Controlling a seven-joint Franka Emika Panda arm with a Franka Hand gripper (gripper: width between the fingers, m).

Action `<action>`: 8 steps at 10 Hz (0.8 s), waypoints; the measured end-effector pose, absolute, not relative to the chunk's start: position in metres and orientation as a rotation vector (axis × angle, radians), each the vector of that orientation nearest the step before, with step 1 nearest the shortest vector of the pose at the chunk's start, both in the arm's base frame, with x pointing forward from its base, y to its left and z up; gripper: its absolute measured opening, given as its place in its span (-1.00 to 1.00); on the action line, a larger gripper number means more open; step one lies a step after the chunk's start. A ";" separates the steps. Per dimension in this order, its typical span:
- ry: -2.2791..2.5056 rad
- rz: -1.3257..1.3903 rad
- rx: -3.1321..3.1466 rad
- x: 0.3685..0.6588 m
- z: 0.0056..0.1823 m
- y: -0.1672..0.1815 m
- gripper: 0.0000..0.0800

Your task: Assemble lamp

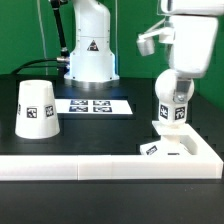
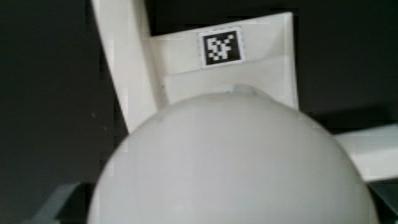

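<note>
The bulb (image 1: 172, 92) stands upright on the flat square base (image 1: 192, 150), its round head up and its tagged neck going down to the plate. The base lies on the dark table (image 1: 110, 135) in the corner of the white rail (image 1: 100, 166), at about four o'clock in the exterior view. The gripper (image 1: 182, 62) hangs straight above the bulb, at twelve o'clock from it and very close to the head. In the wrist view the pale dome fills most of the picture, with the tagged base behind it. The fingers are clamped on the bulb.

The shade (image 1: 35, 108) sits mouth down, well apart, at nine o'clock from the bulb. The marker board (image 1: 95, 104) lies between the two, nearer the shade, and the robot pedestal (image 1: 88, 50) rises behind it at about eleven o'clock.

The bulb is probably being seated or screwed into the base, with the shade not yet fitted.

- The head is smooth and round, so a grip could slide on it during a turn.
- If the neck goes in crooked, the thread could jam and leave the bulb leaning.
- The light base could spin or lift with the bulb unless the rail corner holds it.
- Releasing too early could let a half-seated bulb topple.
</note>
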State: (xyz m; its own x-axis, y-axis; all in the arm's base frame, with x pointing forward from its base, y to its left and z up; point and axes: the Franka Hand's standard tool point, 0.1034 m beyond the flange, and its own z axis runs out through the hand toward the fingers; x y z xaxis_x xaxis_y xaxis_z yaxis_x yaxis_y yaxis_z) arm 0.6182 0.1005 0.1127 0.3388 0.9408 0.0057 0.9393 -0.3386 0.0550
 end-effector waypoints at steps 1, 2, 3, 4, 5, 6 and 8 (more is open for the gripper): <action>1.656 0.058 2.623 0.618 0.113 0.102 0.44; 1.488 0.057 2.726 0.618 0.112 0.103 0.44; 1.308 0.063 2.820 0.619 0.113 0.104 0.44; 1.117 0.067 2.904 0.619 0.113 0.105 0.44; 0.973 0.071 2.957 0.620 0.113 0.107 0.44; 0.881 0.075 2.986 0.621 0.113 0.107 0.44; 0.668 0.082 3.043 0.621 0.113 0.104 0.44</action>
